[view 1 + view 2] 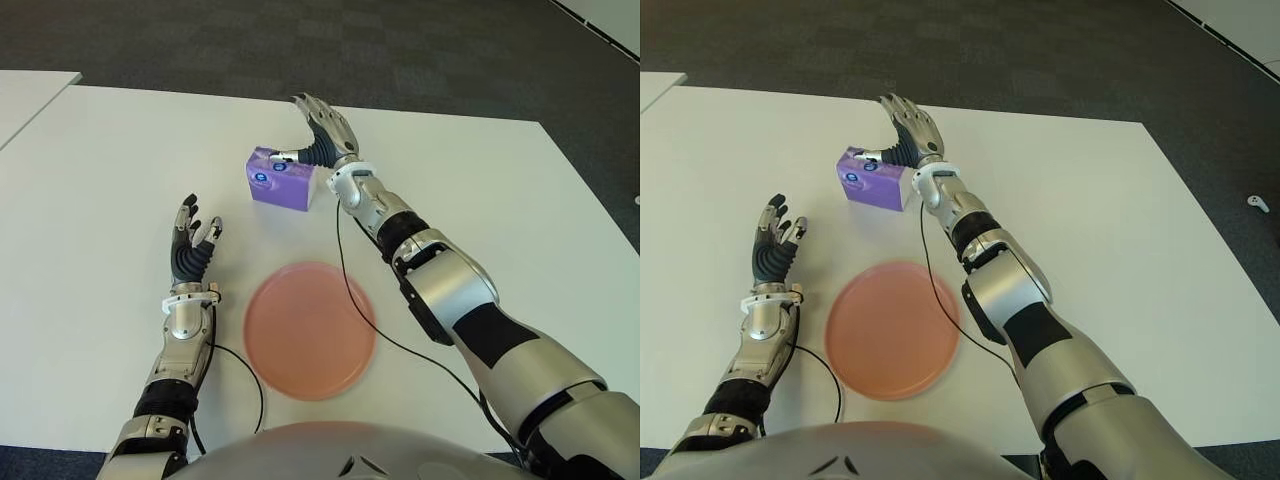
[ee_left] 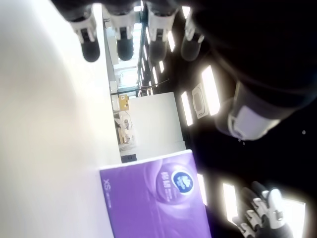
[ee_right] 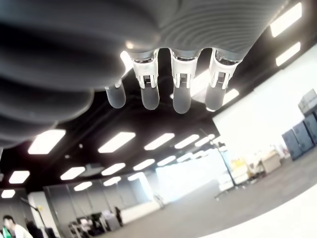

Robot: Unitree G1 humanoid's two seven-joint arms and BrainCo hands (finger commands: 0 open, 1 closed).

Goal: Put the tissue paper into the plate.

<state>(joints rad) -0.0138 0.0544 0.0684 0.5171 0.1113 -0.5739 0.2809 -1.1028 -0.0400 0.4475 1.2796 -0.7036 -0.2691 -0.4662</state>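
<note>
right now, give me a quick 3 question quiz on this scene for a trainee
1. True or false: the tissue pack already lies in the pink plate.
2. Which hand is at the tissue pack? A) left hand B) right hand
3. Fill in: the right hand's fingers are ____ and grasp nothing.

Key
1. False: it sits on the white table, beyond the plate.
2. B: the right hand is above the pack; the left hand shows left of the plate.
3. Open.
</note>
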